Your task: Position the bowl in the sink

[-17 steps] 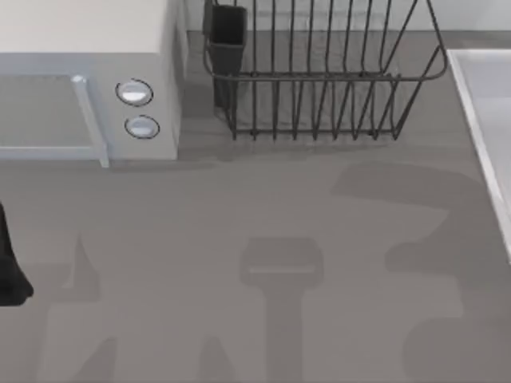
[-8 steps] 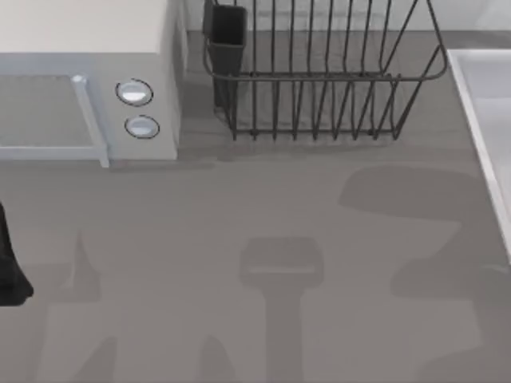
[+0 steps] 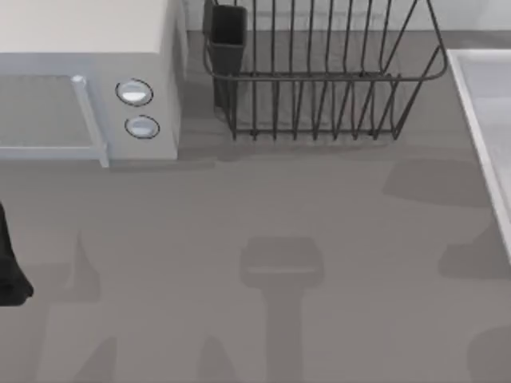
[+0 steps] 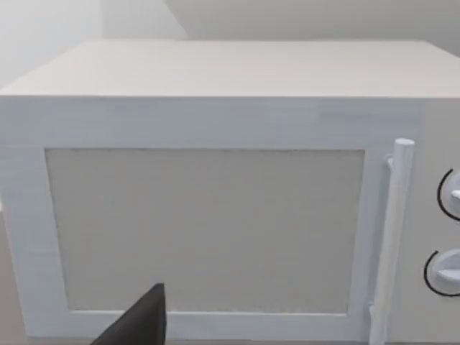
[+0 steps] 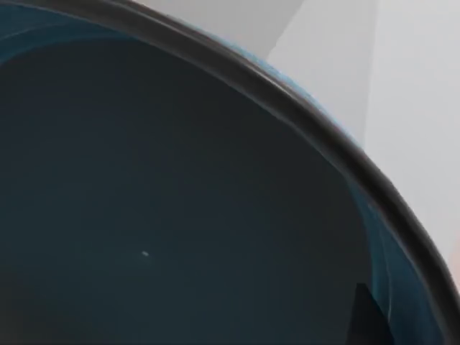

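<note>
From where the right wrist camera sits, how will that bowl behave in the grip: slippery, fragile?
The bowl looks rigid. Its blue inside has a smooth glazed look, so it may slide between fingers. The thin dark rim suggests ceramic that could chip if it is dropped into the sink rather than lowered.

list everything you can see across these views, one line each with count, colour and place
microwave: one, white with two round knobs, back left of the table; its door shows in the left wrist view
dish rack: one, dark wire, back middle of the table, right of the microwave
holder: one, dark, on the rack's left end
sink: one, pale grey-white, right edge of the table, only its rim and part of the basin in view
bowl: one, blue inside with a dark rim, close up in the right wrist view
table: one, grey, under everything, crossed by arm shadows
left arm: one, black, at the left edge of the top view
left end effector: one dark fingertip, facing the microwave door
</note>
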